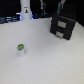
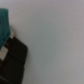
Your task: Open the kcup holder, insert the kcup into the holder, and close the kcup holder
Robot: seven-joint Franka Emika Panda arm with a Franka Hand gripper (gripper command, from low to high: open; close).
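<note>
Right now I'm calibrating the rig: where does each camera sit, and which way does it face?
Exterior view: off the arm, looking down across the table at the kcup and kcup holder; the gripper's fingers show at the top edge.
Wrist view: on the wrist, facing the table and kcup holder; a gripper finger shows at the upper left.
Shared: kcup holder, table, gripper.

Little of the robot shows. In the exterior view the gripper (image 1: 61, 8) is two thin pale-grey fingers with teal pads at the top edge. Cables, screws and markings are too blurred to tell.
</note>
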